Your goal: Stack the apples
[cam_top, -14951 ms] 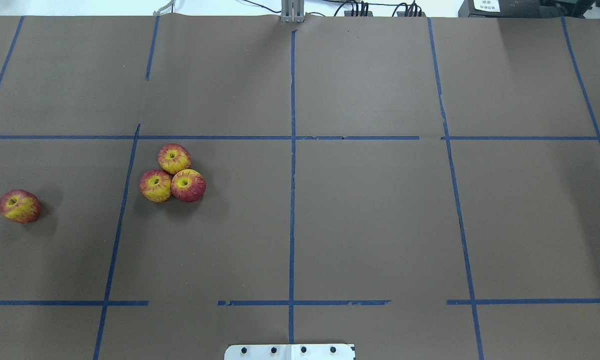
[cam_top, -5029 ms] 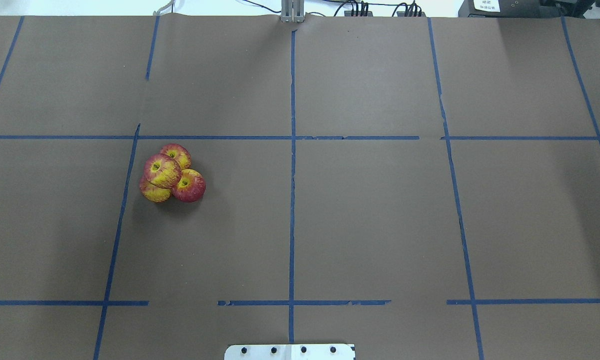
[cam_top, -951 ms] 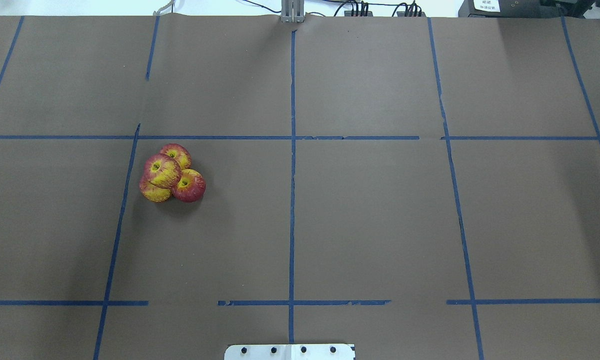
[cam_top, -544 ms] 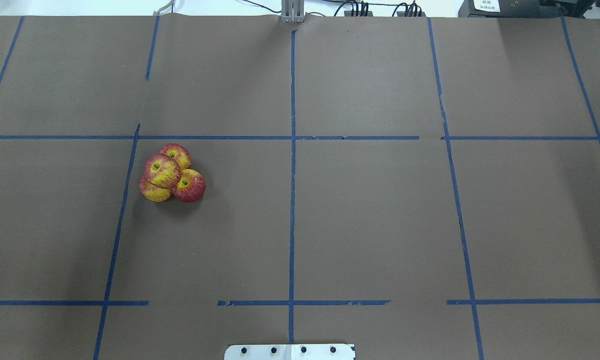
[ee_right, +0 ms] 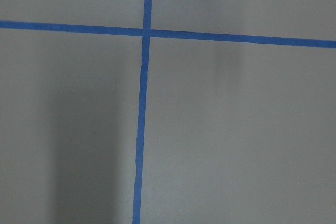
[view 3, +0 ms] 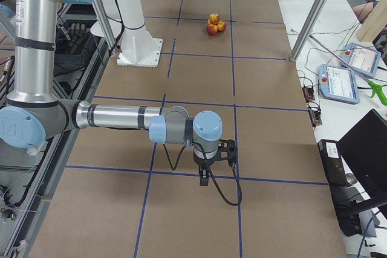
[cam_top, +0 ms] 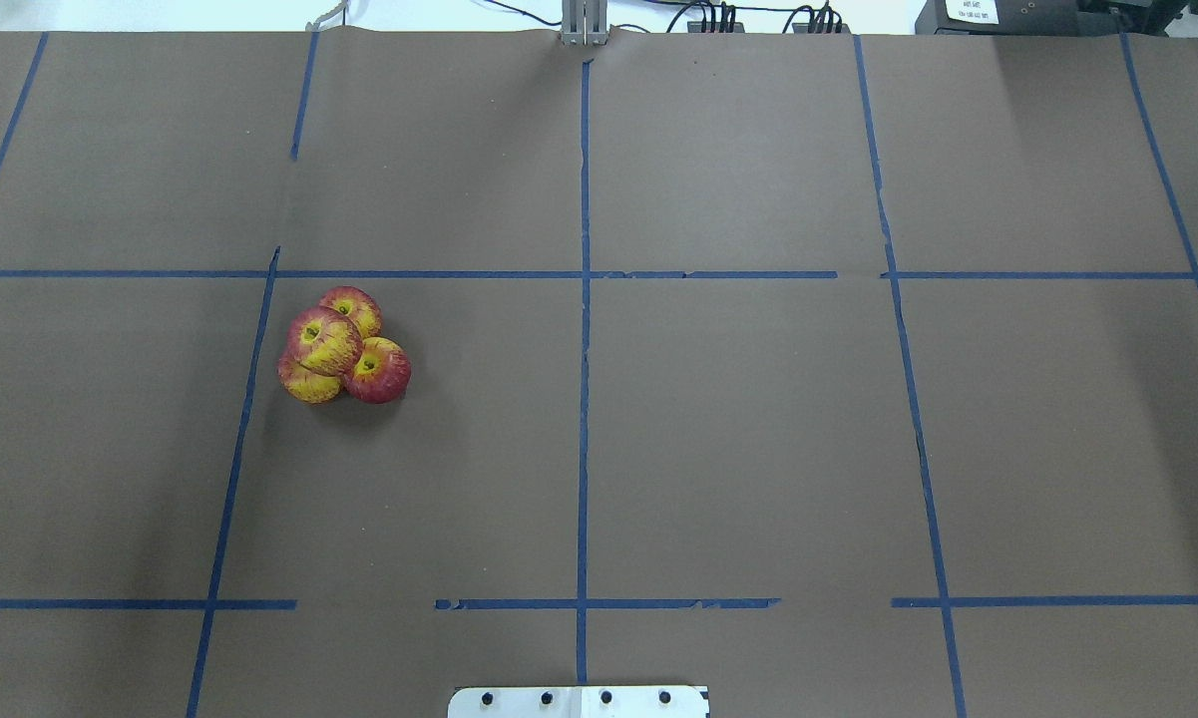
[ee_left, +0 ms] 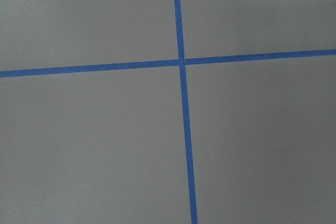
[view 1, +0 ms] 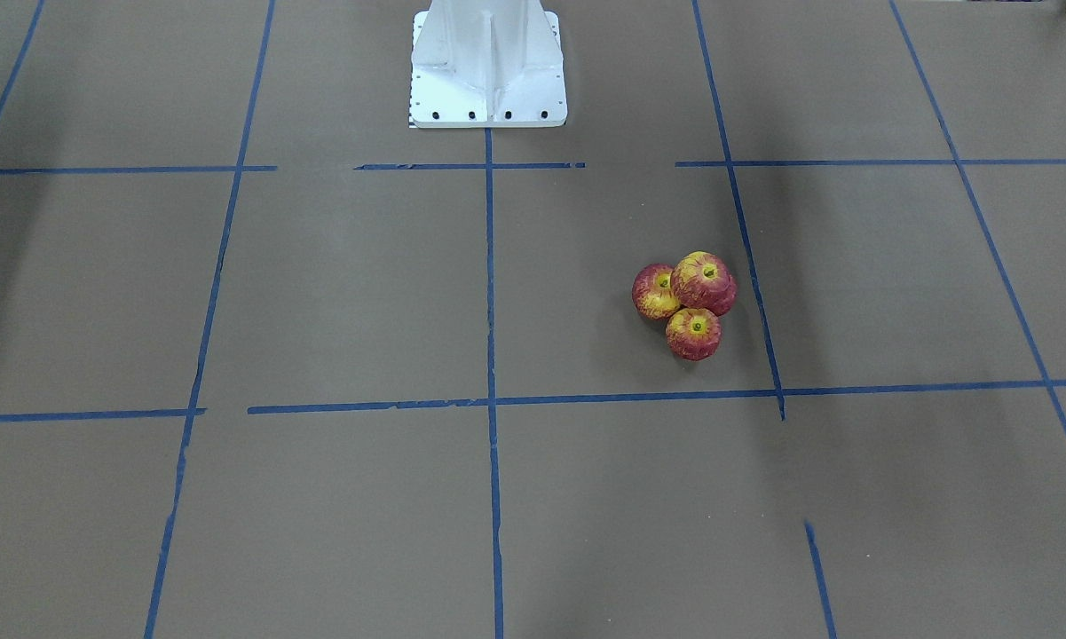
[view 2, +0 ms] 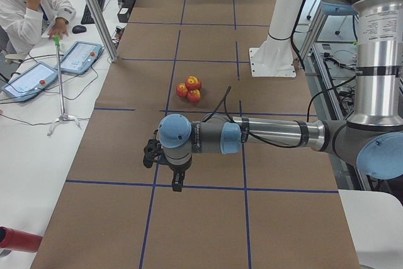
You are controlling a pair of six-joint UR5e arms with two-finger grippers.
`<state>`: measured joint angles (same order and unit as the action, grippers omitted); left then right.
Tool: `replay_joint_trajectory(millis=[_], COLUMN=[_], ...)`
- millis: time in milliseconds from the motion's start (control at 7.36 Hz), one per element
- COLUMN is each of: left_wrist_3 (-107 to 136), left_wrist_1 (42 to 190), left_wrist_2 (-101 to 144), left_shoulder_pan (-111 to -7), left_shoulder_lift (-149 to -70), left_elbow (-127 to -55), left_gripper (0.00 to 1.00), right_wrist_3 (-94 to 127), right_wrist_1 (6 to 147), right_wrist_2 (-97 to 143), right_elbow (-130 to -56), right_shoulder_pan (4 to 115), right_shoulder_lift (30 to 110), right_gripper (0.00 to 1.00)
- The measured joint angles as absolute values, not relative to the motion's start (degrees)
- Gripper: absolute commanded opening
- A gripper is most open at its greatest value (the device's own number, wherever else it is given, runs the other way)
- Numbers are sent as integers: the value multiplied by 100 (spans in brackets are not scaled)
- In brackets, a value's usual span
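Four apples sit in one cluster left of the table's middle. Three rest on the brown paper: a far one (cam_top: 354, 302), a right one (cam_top: 381, 372) and a near-left one (cam_top: 305, 385). The fourth apple (cam_top: 323, 340) lies on top of them. In the front-facing view the top apple (view 1: 704, 282) hides one below it. The cluster also shows in the left view (view 2: 190, 88) and the right view (view 3: 213, 23). The left gripper (view 2: 178, 184) and the right gripper (view 3: 204, 179) hang over bare paper, far from the apples. I cannot tell whether they are open or shut.
Blue tape lines (cam_top: 583, 399) divide the brown paper into squares. The white robot base (view 1: 488, 89) stands at the table's near middle edge. An operator (view 2: 25, 4), tablets (view 2: 79, 57) and a metal pole (view 2: 94, 11) stand beyond the far edge.
Only the left gripper has moved in the last second. Fifteen seconds ago the fourth apple lay alone at the far left; it now rests on top of the other three.
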<state>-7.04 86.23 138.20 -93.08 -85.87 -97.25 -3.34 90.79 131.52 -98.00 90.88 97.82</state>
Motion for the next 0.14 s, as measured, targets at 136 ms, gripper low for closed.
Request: replay_joint_trajectory(millis=[136], left_wrist_3=[-707], left_wrist_1=[8602], left_wrist_2=[13820], left_shoulder_pan=[-9278], left_shoulder_lift=[-8582], left_elbow=[-9718], left_gripper=[100], right_wrist_3=[-334], right_wrist_1=[9079], right_wrist_2=[13151], right_elbow=[-9800], right_shoulder_pan=[9088], right_shoulder_lift=[9782], right_gripper=[100])
